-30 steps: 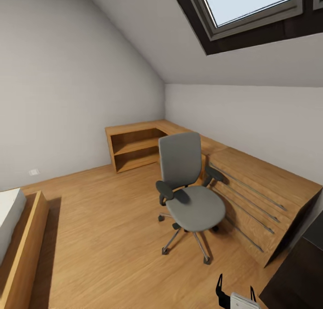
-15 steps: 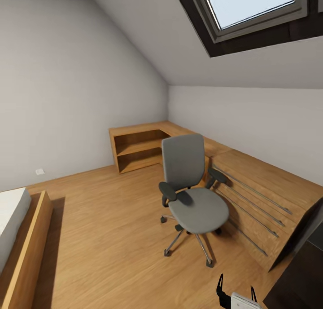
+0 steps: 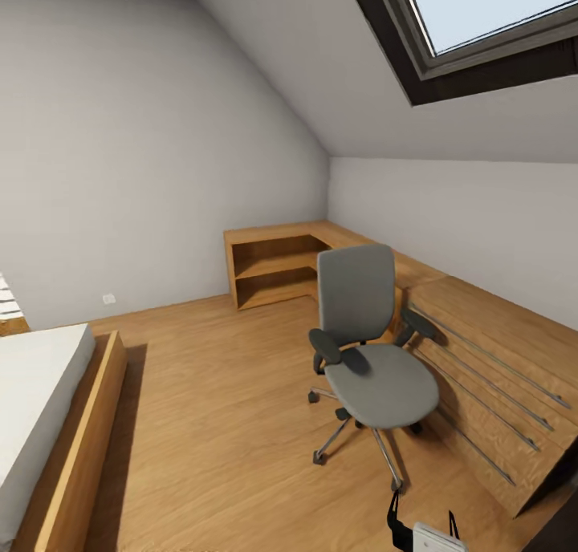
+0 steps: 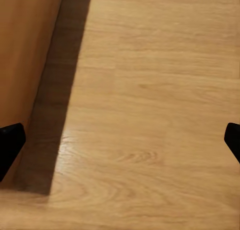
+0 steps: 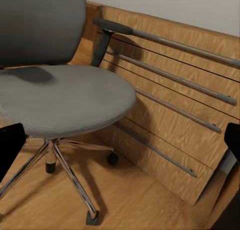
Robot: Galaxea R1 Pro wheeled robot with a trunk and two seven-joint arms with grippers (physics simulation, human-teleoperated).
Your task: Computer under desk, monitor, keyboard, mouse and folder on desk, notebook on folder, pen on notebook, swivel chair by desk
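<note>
Grey upholstered swivel chair [image 3: 365, 351], seat bare, standing on the wooden floor [image 3: 209, 407] beside low cabinets [image 3: 490, 359]; right fingers [image 5: 120, 145] nearer it, spread and holding nothing; left fingers [image 4: 120, 140] likewise released.

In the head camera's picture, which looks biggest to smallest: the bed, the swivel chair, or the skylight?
1. Bed or skylight: alike, both cut off by the frame.
2. Swivel chair, though distance differs.
</note>
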